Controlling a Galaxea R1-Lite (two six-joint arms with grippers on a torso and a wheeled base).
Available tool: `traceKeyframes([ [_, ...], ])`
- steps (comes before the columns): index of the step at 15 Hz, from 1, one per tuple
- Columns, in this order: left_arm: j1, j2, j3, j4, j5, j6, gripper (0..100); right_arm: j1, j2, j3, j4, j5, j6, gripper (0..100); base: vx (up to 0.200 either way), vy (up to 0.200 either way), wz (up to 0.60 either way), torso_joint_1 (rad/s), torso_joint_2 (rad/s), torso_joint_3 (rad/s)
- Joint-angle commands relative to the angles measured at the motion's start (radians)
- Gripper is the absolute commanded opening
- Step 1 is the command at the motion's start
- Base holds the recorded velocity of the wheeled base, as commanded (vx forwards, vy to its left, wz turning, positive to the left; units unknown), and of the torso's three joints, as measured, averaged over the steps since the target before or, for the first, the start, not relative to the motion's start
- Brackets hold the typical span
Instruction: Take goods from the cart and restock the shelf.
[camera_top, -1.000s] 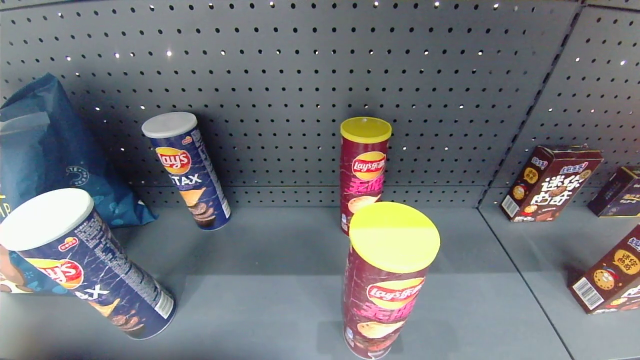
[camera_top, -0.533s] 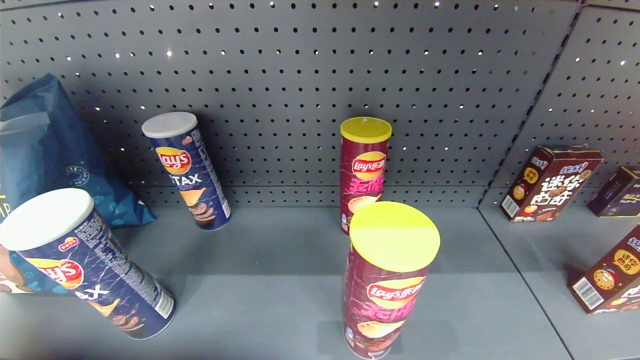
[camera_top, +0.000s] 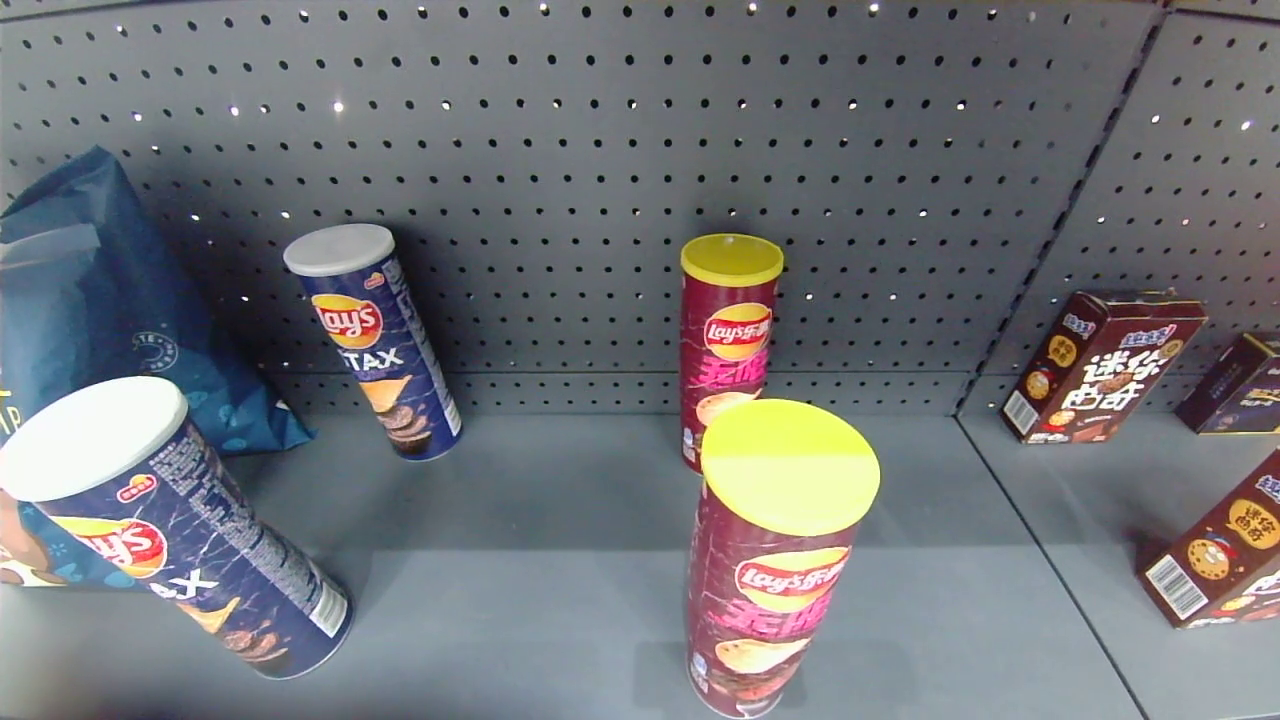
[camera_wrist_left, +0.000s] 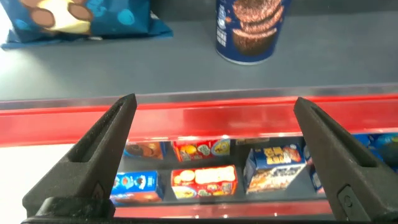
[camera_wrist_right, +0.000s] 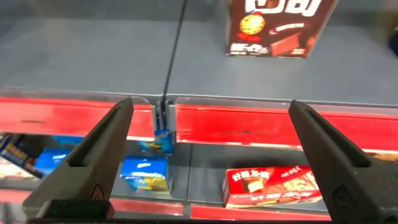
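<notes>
On the grey shelf (camera_top: 520, 560), two maroon chip cans with yellow lids stand upright, one at the front (camera_top: 775, 580) and one by the pegboard (camera_top: 728, 340). Two blue chip cans with white lids stand to the left, one at the back (camera_top: 375, 345) and one near the front (camera_top: 170, 530). My left gripper (camera_wrist_left: 216, 102) is open and empty, in front of the shelf's red edge strip (camera_wrist_left: 211, 121), below the front blue can (camera_wrist_left: 252, 31). My right gripper (camera_wrist_right: 211, 104) is open and empty before the red strip (camera_wrist_right: 249, 127), facing a brown box (camera_wrist_right: 277, 25).
A blue snack bag (camera_top: 90, 290) leans at the far left. Brown boxes (camera_top: 1100, 365) (camera_top: 1215, 550) stand on the neighbouring shelf section to the right. A lower shelf holds several small packs (camera_wrist_left: 202, 180) (camera_wrist_right: 273, 186). There is free floor between the blue and maroon cans.
The front maroon can's lid has shifted very slightly away from the camera. Everything else on the shelf is as before.
</notes>
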Motion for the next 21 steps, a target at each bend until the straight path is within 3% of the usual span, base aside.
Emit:
traceKeyframes([
  [1,0.003,-0.03,0.0,0.0,0.0,0.0,100,-0.024,-0.042,0.002,-0.001,0.001,0.0,100,0.0,0.0,0.0,0.0,0.0,0.0],
  [12,0.002,-0.031,0.0,0.0,0.0,0.009,100,-0.024,-0.042,0.002,-0.001,0.001,-0.001,100,0.0,0.0,0.0,0.0,0.0,0.0],
  [15,0.002,-0.031,0.0,0.0,0.016,-0.001,100,-0.024,-0.042,0.002,-0.001,0.001,-0.001,100,-0.133,0.0,0.0,0.002,0.0,0.002],
  [21,0.002,-0.031,0.0,0.0,0.016,-0.007,100,-0.024,-0.042,0.001,-0.001,0.001,-0.001,100,0.0,0.0,0.0,0.0,0.0,0.0],
])
